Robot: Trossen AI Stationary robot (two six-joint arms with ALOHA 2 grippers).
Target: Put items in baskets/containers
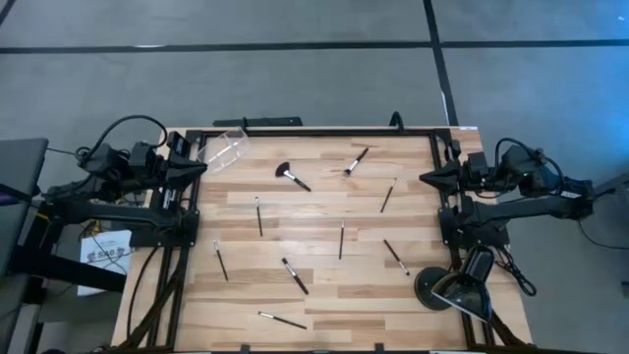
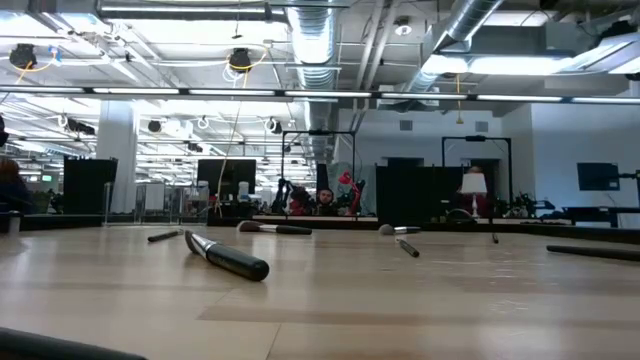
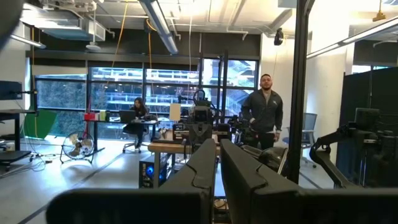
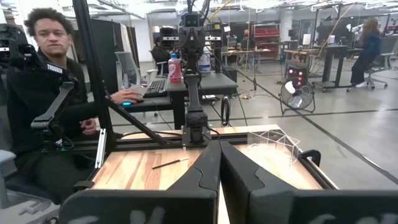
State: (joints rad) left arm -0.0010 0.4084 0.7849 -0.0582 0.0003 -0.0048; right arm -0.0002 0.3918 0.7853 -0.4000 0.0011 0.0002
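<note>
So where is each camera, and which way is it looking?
High view: above, looking straight down at the table; both arms show, left tool and right tool at opposite edges.
Low view: at tabletop height, looking across the makeup brushes; no arm shows.
Left wrist view: past its own shut tool into the room.
Right wrist view: past its shut tool, across the table.
High and right wrist views share the clear cup.
</note>
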